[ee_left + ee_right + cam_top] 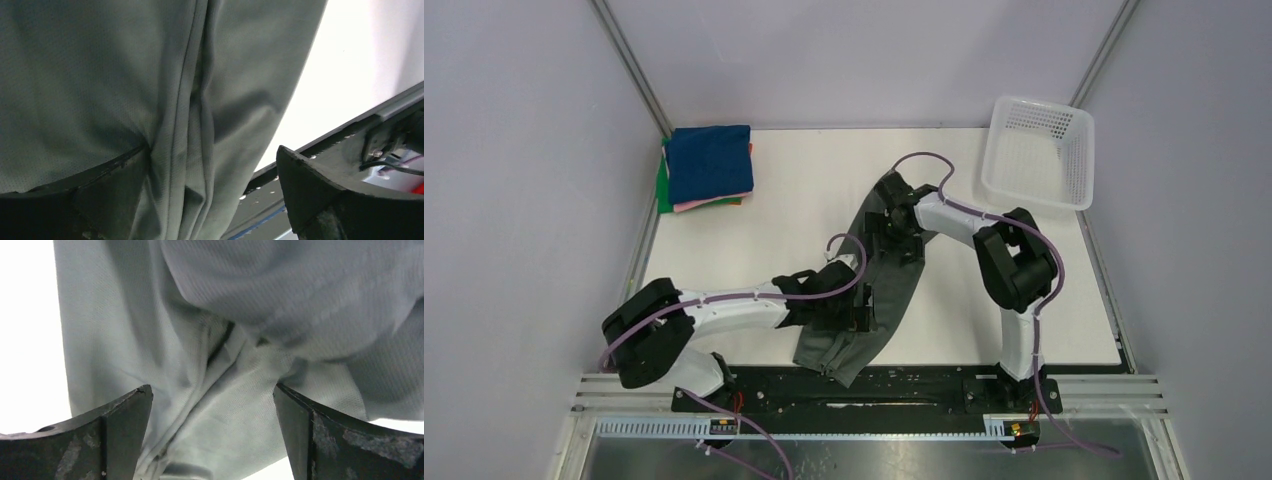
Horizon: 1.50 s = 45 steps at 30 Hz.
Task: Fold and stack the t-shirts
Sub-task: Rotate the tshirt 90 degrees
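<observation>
The dark grey-green t-shirt [904, 280] lies as a long narrow strip running diagonally from mid-table to the front edge, where its near end drapes over the black rail. My left gripper [856, 312] is down on the strip's near half. It stands open, and the cloth [190, 100] fills the gap between its fingers [320, 195]. My right gripper [892, 228] is over the far end, also open, with bunched cloth [225, 355] between its fingers [117, 432]. A folded stack with the navy blue t-shirt [710, 160] on top sits at the back left, with pink, orange and green edges showing beneath.
A white mesh basket [1039, 150] stands tilted at the back right corner of the white table [794, 190]. The black base rail [924, 385] runs along the front edge. Grey walls close in on both sides.
</observation>
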Each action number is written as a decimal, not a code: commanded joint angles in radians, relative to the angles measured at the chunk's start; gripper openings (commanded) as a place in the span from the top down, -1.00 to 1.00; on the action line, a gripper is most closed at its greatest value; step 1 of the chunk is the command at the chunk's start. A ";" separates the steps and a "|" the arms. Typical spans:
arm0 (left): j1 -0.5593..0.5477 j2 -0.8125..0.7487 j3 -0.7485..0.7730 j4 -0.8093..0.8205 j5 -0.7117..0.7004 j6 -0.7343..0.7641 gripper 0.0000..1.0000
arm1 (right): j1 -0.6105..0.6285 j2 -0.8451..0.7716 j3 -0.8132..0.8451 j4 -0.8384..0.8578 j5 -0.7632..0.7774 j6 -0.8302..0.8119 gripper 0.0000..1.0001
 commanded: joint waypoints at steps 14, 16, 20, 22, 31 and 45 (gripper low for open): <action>0.114 0.297 0.260 0.116 0.208 0.087 -0.98 | -0.119 0.498 0.821 -0.415 -0.113 -0.179 -0.99; 0.120 0.335 0.299 0.098 0.207 0.091 -0.98 | -0.121 0.600 1.027 -0.508 -0.112 -0.210 -0.99; 0.136 0.360 0.341 0.076 0.214 0.095 -0.98 | -0.134 0.667 1.214 -0.557 -0.102 -0.211 -0.99; 0.137 0.331 0.340 0.067 0.206 0.103 -0.98 | -0.138 0.596 1.150 -0.517 -0.090 -0.211 -0.99; 0.092 0.015 0.171 0.065 0.152 0.095 -0.98 | -0.138 0.009 0.552 -0.245 -0.093 -0.189 -0.99; 0.090 -0.244 -0.190 0.024 0.049 -0.075 -0.97 | -0.137 -0.827 -0.686 0.249 -0.109 0.151 -0.99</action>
